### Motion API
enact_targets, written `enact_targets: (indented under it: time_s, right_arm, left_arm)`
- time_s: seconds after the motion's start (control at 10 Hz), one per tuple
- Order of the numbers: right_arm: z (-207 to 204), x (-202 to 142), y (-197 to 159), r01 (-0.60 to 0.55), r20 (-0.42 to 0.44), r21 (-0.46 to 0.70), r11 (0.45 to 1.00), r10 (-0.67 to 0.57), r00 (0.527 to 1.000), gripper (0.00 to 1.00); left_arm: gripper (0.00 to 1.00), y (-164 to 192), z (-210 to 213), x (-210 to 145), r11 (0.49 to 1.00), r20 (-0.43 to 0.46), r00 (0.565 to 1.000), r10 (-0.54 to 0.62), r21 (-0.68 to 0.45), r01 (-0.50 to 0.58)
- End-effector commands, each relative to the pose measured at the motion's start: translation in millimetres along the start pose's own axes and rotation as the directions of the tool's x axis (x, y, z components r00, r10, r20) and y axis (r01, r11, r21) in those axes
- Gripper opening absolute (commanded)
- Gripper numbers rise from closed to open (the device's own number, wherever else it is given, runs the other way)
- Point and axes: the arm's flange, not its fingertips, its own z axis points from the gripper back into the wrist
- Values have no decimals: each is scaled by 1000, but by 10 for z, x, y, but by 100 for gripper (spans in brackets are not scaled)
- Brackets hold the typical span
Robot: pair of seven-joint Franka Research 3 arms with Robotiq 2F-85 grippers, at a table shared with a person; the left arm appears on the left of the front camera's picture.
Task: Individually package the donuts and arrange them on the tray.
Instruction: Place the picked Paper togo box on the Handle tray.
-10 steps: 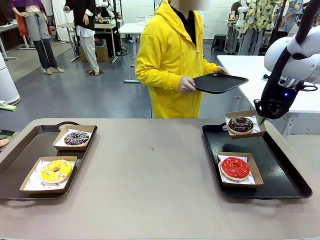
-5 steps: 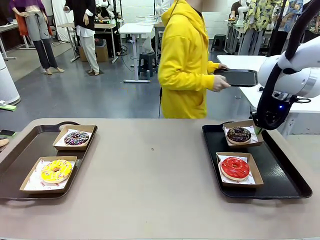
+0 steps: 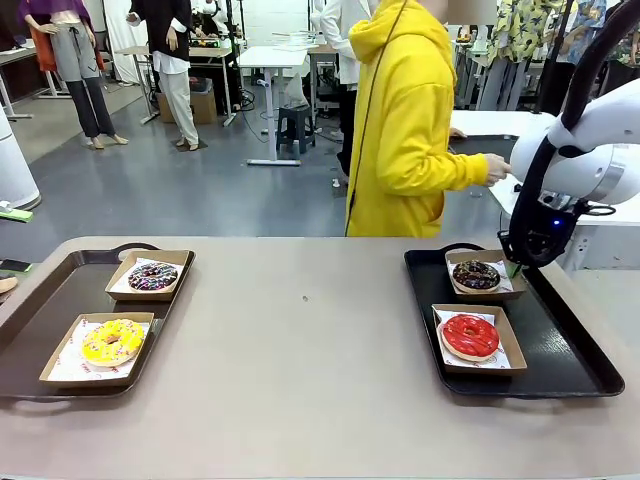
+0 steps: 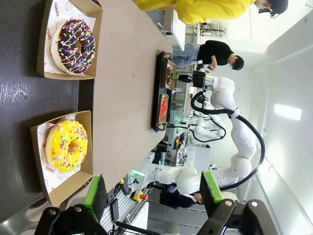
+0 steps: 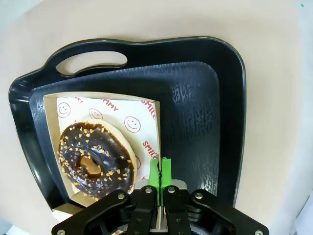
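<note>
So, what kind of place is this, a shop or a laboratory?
Probably a robotics laboratory, not a shop. The donuts sit on a tray at a plain table, other white robot arms stand farther off, and work desks fill the open hall.

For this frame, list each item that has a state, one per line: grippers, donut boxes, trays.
Right gripper: shut on the wall of the chocolate donut's box.
Left gripper: open, holding nothing.
Chocolate donut's box: on the right tray, far end.
Red donut: boxed, on the right tray, near end.
Yellow donut: boxed, on the left tray.
Sprinkled chocolate donut: boxed, on the left tray.
</note>
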Motion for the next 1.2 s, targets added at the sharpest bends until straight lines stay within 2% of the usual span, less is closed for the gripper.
enact_targets:
  time_s: [0.0, 0.1, 0.2, 0.3, 0.5, 0.6, 0.7, 0.9, 1.0, 1.1]
  right_arm:
    - [55, 30, -1, -16, 3, 34, 999, 16, 1000, 43]
    - [68, 30, -4, -13, 4, 36, 999, 13, 1000, 75]
    - [70, 29, -2, -14, 4, 40, 999, 14, 1000, 85]
    - [75, 33, -7, -12, 6, 42, 999, 12, 1000, 100]
    - [85, 32, -11, -14, 6, 45, 999, 13, 1000, 100]
    - [94, 27, -13, -15, 8, 46, 999, 15, 1000, 89]
    - [102, 24, -19, -16, 9, 47, 999, 15, 1000, 98]
    - [123, 11, -25, -13, 13, 49, 999, 12, 1000, 100]
    - [219, -66, -36, -4, 46, 45, 999, 2, 999, 100]
    - [371, -190, -66, -1, 31, 53, 999, -1, 1000, 100]
  left_arm:
    - [100, -6, -3, -15, 1000, -3, 1000, -12, -8, 12]
    - [100, -6, -3, -15, 1000, -3, 1000, -12, -8, 12]
    - [100, -6, -3, -15, 1000, -3, 1000, -12, -8, 12]
    - [100, -6, -3, -15, 1000, -3, 1000, -12, -8, 12]
    - [100, -6, -3, -15, 1000, -3, 1000, -12, -8, 12]
    - [100, -6, -3, -15, 1000, -3, 1000, -12, -8, 12]
    - [100, -6, -3, -15, 1000, -3, 1000, -12, -8, 12]
    - [100, -6, -3, -15, 1000, -3, 1000, -12, -8, 12]
    - [100, -6, -3, -15, 1000, -3, 1000, -12, -8, 12]
    - [100, -6, -3, -15, 1000, -3, 1000, -12, -8, 12]
